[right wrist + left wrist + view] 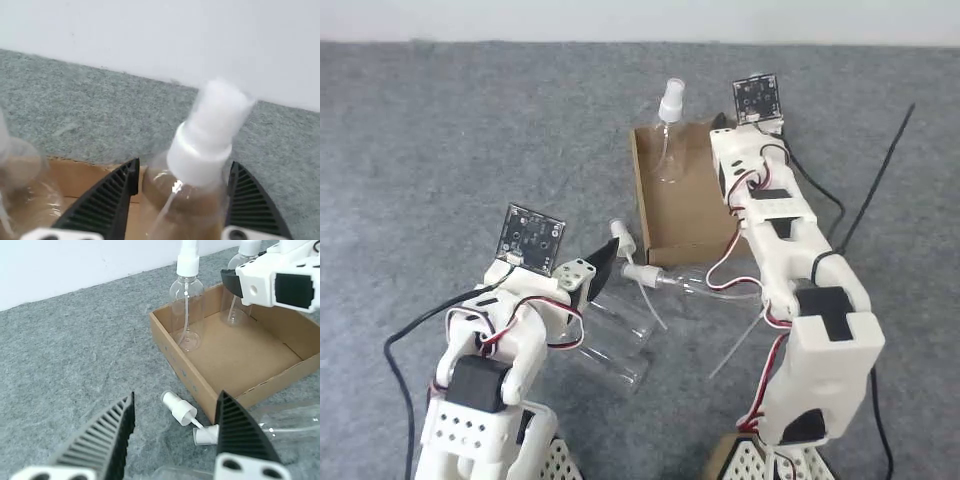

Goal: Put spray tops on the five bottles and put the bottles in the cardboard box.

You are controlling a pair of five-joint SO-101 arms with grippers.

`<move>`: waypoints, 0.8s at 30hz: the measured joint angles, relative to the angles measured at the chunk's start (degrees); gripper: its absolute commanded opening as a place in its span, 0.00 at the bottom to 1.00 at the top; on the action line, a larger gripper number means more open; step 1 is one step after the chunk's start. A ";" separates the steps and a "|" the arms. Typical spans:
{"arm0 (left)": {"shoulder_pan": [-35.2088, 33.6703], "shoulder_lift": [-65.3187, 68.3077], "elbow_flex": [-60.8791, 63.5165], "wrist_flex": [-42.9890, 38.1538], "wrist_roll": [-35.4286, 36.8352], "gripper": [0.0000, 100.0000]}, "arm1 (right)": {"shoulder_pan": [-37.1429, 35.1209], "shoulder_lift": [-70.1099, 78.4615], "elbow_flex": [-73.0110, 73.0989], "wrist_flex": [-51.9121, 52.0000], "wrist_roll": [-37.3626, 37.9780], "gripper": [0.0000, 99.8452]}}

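Note:
The cardboard box [692,225] lies open in the middle of the table. One clear bottle with a white spray top [670,135] stands upright in its far left corner. A second capped bottle [192,165] sits at the far right corner, between the fingers of my right gripper [184,167], which stand open around it. My left gripper [176,396] hangs open just before the box's near left corner. One loose spray top lies by it. Two uncapped bottles [615,345] [715,285] lie on their sides in front of the box.
The right arm [790,250] stretches along the box's right wall. Grey carpet [440,150] spreads to the left and behind. Black cables [880,170] trail on the right.

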 measured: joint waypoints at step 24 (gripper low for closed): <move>0.00 0.00 0.00 0.00 0.00 0.24 | 0.53 -0.62 1.67 0.00 -2.73 0.35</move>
